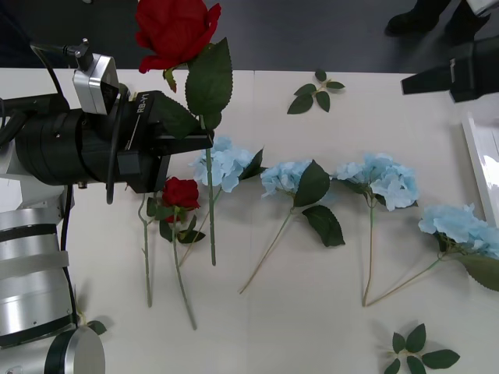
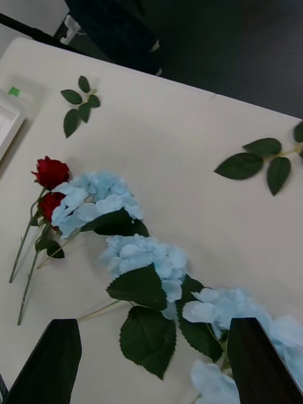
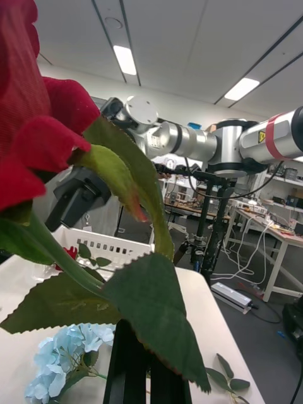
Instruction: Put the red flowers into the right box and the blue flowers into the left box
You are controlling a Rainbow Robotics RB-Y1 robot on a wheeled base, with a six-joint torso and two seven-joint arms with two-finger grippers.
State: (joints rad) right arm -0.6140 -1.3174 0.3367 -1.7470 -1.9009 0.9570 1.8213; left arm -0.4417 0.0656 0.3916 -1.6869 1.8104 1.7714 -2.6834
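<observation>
One rose (image 1: 178, 31) is up off the surface (image 1: 257, 327), and I see my left gripper (image 1: 204, 140) holding it at the upper left of the front view, black fingers (image 3: 136, 366) pinching the stem (image 1: 210, 202) just under a big leaf. Its head sits at the top edge of that frame and the stem hangs down above the surface. Two more roses (image 1: 180, 192) lie below the gripper, heads touching, stems running toward the bottom of the frame. Four blue flowers (image 1: 286, 178) lie in a row from centre to the right edge, the leftmost head just beside the held stem. At the right edge I see a strip of the right box (image 1: 485, 167). My right gripper (image 2: 151, 360) hovers above the blue flowers, fingers spread wide and holding nothing; its arm shows at the upper right of the front view.
</observation>
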